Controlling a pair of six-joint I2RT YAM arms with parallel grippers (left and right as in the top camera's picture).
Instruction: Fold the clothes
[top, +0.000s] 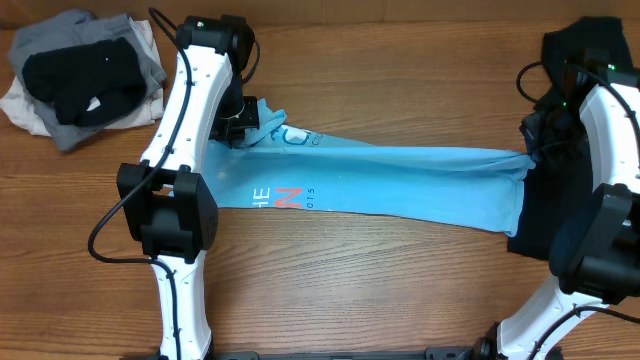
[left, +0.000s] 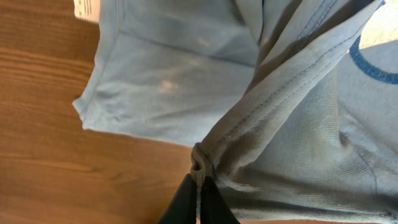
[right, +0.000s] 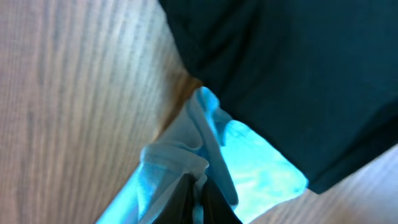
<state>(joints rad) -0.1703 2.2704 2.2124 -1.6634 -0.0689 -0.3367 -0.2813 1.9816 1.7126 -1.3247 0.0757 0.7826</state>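
Note:
The light sky-blue T-shirt (top: 400, 185) lies stretched taut across the table between my two grippers, red-and-white lettering near its left part. My left gripper (top: 243, 122) is shut on a bunched seam at the shirt's left end; the pinch shows in the left wrist view (left: 199, 180). My right gripper (top: 532, 150) is shut on the shirt's right edge, pinched in the right wrist view (right: 200, 186). A large plain black garment (top: 545, 215) lies under the shirt's right end and shows in the right wrist view (right: 286, 68).
A pile of grey, black and white clothes (top: 85, 75) sits at the back left corner. The wooden table (top: 400, 290) shows bare in front of the shirt. Black cables hang by both arms.

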